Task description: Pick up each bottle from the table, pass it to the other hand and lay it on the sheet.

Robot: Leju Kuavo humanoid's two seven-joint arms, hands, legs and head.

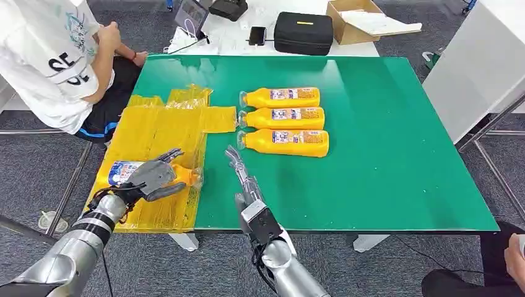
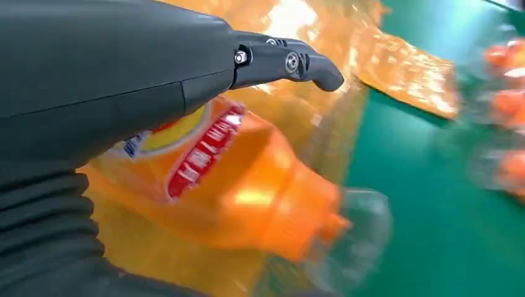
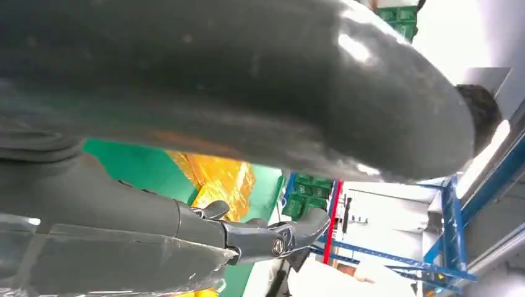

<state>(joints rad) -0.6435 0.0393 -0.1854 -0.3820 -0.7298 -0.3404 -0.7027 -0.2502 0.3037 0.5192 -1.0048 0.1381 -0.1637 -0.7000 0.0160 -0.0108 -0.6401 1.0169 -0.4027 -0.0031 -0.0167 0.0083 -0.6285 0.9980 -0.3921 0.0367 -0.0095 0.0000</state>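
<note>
Nearest us, our left hand (image 1: 151,178) rests over an orange bottle (image 1: 124,172) lying on the yellow plastic sheet (image 1: 158,133) at the left side of the green table (image 1: 384,154); its fingers stretch open over the bottle's body, and we cannot tell for certain whether they grip it or merely lie on it. In the left wrist view the same bottle (image 2: 235,185) lies on its side on the sheet, under our thumb. Our right hand (image 1: 242,176) is raised over the table's near edge, fingers straight and apart, holding nothing. Farther on, three orange bottles (image 1: 283,117) lie side by side on the bare green surface, just right of the sheet. Beyond the far left corner sits a person (image 1: 56,59) in a white shirt.
</note>
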